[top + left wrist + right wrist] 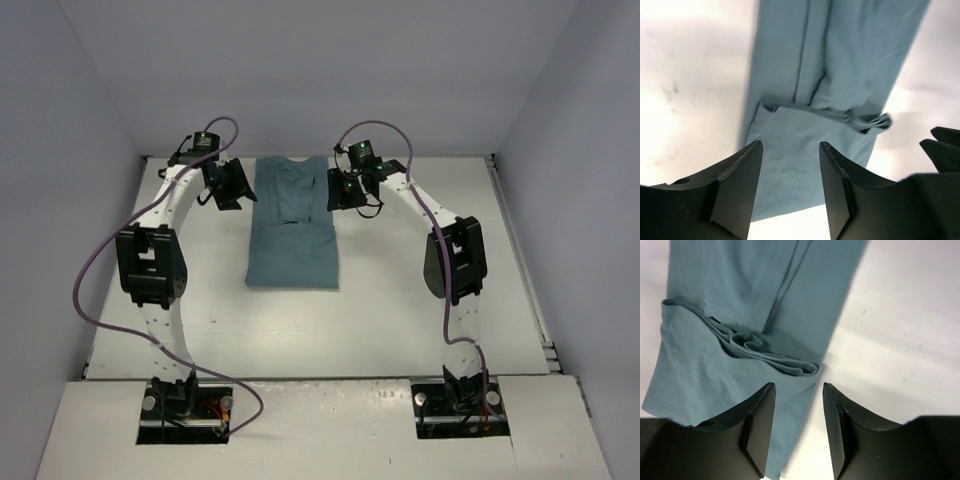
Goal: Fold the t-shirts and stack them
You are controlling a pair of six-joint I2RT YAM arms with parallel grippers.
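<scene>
The teal t-shirt [293, 245] lies flat at the table's middle back, folded into a long strip with a doubled layer over its near half. My left gripper [232, 186] hangs just off the shirt's far left edge. My right gripper [343, 190] hangs just off its far right edge. In the left wrist view the jaws [790, 152] stand open above the t-shirt [840, 60], with nothing between them. In the right wrist view the open jaws [799, 390] straddle the edge of the t-shirt [740, 285] near a bunched fold [790, 367], holding nothing.
The white table [420, 310] is boxed in by grey walls on the left, back and right. Both arm bases [185, 400] sit at the near edge, with purple cables [90, 290] looping beside the arms. The right gripper's fingers [945, 150] show at the left wrist view's right edge.
</scene>
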